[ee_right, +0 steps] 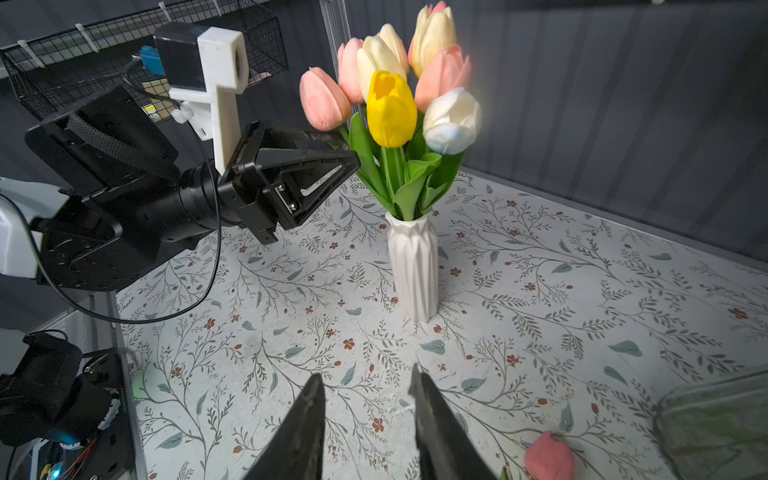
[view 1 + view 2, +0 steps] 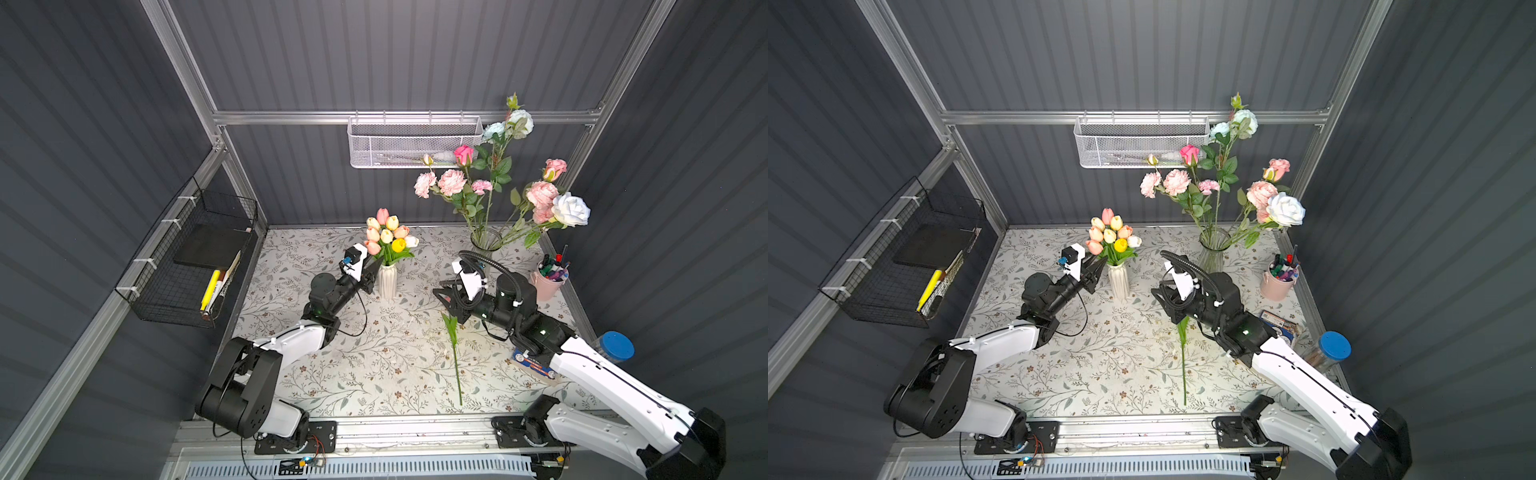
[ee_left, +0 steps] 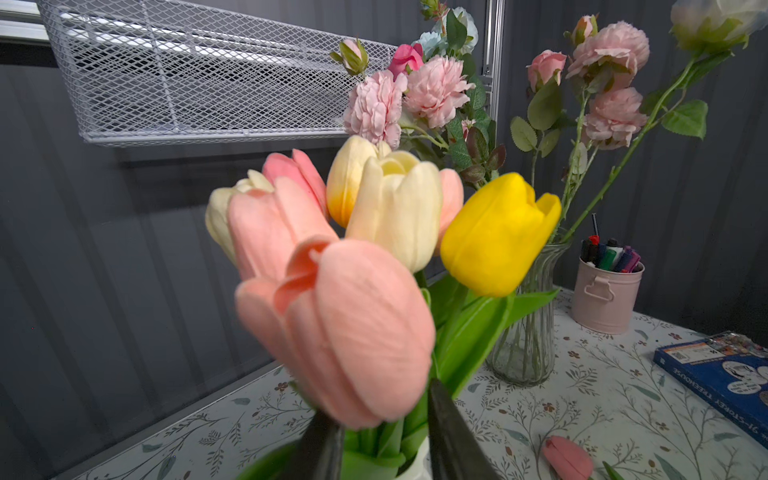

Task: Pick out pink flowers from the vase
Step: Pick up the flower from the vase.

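Dark grey ribbed walls all round, and a floral-print tabletop [image 2: 374, 365] with two bunches of flowers on it.

Left end effector [image 2: 377, 264] is poked right into the tulip bunch, just above the rim of the white vase [image 1: 413, 266]. From the left wrist view, its two fingers [image 3: 449, 436] sit either side of the green stems. One of the pink tulips [image 3: 353, 328] is right above them, filling the view. The fingers are a bit apart with stems in the gap, but honestly I can't tell if they're pinching one or just sitting round them. Beyond that bloom are more pink ones, mixed with cream ones and a yellow tulip [image 3: 498, 232].

Right end effector [image 1: 368, 374] is open and holding nothing. It's well above the tabletop and pointing at the white vase, with bare tabletop in between. A loose pink tulip [image 1: 548, 457] lies flat below it, on the side away from the other arm. In both top views the bloom is hidden under the end effector, so only its green stem [image 2: 456, 357] shows, running back toward the robot's base.

Close by the right end effector, on the back-wall side, a glass vase [image 2: 484, 241] holds pink ruffled blooms [image 2: 452, 182], a pink rose [image 2: 463, 154] and a white rose [image 2: 571, 209]. Past its wrist are a pink bucket [image 2: 544, 289] of markers and a blue box [image 3: 723, 370].
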`<state>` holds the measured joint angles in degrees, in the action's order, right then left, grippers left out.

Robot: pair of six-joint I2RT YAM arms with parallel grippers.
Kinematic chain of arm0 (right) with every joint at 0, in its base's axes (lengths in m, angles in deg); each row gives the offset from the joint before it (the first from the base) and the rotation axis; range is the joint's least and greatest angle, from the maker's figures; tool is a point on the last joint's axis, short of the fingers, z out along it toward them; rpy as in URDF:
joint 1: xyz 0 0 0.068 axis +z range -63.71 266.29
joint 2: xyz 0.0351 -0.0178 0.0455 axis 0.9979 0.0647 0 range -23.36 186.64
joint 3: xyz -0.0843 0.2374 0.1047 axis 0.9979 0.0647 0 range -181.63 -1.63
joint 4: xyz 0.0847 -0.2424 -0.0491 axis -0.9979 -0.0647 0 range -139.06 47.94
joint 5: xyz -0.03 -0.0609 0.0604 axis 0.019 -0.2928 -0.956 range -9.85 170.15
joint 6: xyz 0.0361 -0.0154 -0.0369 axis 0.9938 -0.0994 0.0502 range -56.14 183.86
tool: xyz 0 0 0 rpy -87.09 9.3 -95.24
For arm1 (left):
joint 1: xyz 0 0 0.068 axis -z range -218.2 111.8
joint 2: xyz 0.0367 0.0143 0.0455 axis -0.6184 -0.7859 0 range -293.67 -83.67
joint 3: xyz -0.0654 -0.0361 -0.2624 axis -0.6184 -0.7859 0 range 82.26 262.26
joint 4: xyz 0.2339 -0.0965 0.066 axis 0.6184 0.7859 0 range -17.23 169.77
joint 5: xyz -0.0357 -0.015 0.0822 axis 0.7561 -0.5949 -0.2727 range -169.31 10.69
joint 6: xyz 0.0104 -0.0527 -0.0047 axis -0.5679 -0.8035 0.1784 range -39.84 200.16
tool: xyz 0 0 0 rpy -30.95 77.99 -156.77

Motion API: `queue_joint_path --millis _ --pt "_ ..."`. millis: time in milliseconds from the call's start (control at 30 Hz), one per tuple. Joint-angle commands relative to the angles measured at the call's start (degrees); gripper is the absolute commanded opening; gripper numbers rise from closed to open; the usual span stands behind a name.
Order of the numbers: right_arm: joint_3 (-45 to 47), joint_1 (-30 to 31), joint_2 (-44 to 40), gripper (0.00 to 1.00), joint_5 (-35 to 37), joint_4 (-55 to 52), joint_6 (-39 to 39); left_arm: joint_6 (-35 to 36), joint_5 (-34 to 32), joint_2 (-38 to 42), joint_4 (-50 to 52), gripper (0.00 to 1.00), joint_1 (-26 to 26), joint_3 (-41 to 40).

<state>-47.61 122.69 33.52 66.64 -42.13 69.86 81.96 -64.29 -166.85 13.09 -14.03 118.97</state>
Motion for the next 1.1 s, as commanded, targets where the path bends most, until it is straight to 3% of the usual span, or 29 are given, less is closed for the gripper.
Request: queue_joint_path --millis 0,300,500,1067 --pt "0.8 -0.1 -0.4 0.37 0.0 -0.3 0.1 -1.1 -1.4 -0.8 -1.8 0.33 -0.3 2.0" --pt "0.9 -0.1 -0.2 0.37 -1.0 -0.7 -0.2 -2.5 -1.4 -2.2 -3.3 0.20 -0.3 3.3" --pt "1.0 -0.1 -0.4 0.37 -1.1 -1.2 -0.3 -2.6 -0.5 -1.9 -3.4 0.07 -0.3 3.4" --pt "0.9 -0.1 -1.1 0.38 -1.9 -2.3 -0.5 -1.8 0.6 3.7 2.1 0.00 -0.3 6.2"
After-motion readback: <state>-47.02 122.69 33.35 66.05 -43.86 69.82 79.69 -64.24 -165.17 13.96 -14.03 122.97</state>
